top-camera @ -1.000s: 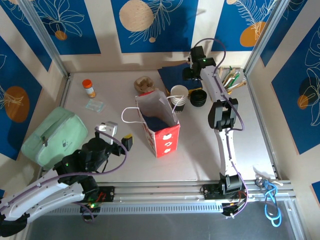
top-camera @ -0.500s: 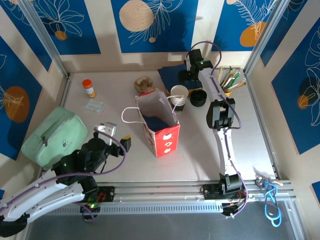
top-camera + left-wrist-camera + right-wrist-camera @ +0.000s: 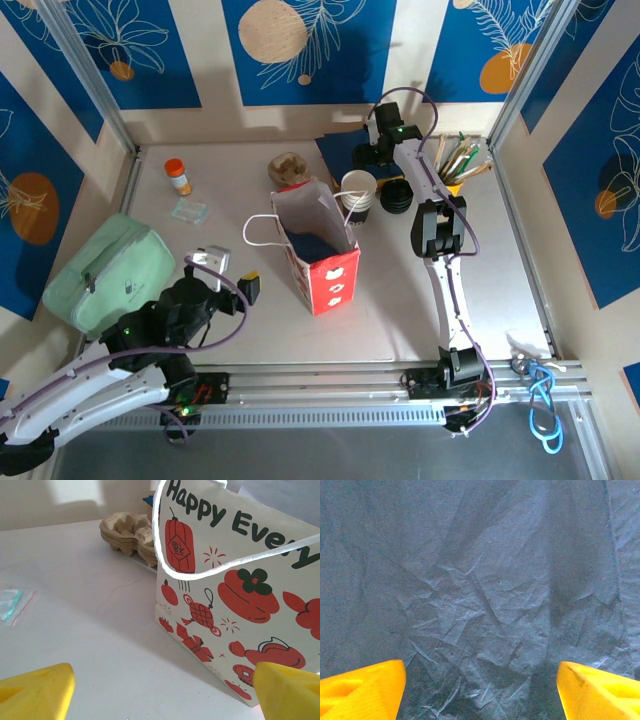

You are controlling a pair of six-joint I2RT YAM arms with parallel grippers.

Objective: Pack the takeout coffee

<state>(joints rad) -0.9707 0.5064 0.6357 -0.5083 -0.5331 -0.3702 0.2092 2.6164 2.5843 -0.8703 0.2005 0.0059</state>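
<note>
Counted on the white tabletop [image 3: 400, 290], left to right: one pouch [image 3: 108, 272], one orange-capped bottle [image 3: 178, 176], one flat packet [image 3: 188, 211], one stack of cup carriers [image 3: 290, 170] (layers not countable), one gift bag [image 3: 320, 250], one stack of white-rimmed paper cups [image 3: 357, 190], one stack of black cup lids, and one bundle of wooden utensils [image 3: 460, 158] (number unreadable). Two tools were present. The left tool [image 3: 232, 274] sat well above the tabletop, just left of the gift bag and facing its printed side. In the wrist view its yellow fingertips [image 3: 35, 690] stood wide apart with nothing between them, touching nothing. The right tool [image 3: 368, 155] hung at the far edge over a dark blue sheet [image 3: 480, 580], its tips likewise spread wide and holding nothing; contact with the sheet could not be told. The stack of black lids stood on the tabletop just right of the paper cups, outside the gift bag. From above it showed several round black lids, their rims visible at the side. The pouch was mint green, soft and rounded. The packet was clear film with a teal tint. The cup carriers were beige moulded pulp, lumpy. The gift bag was stiff white paper printed with red lanterns and black lettering, upright and open-topped, with a white cord handle [image 3: 210, 572] and something dark blue inside. The dark blue sheet was thin and heavily creased.
</note>
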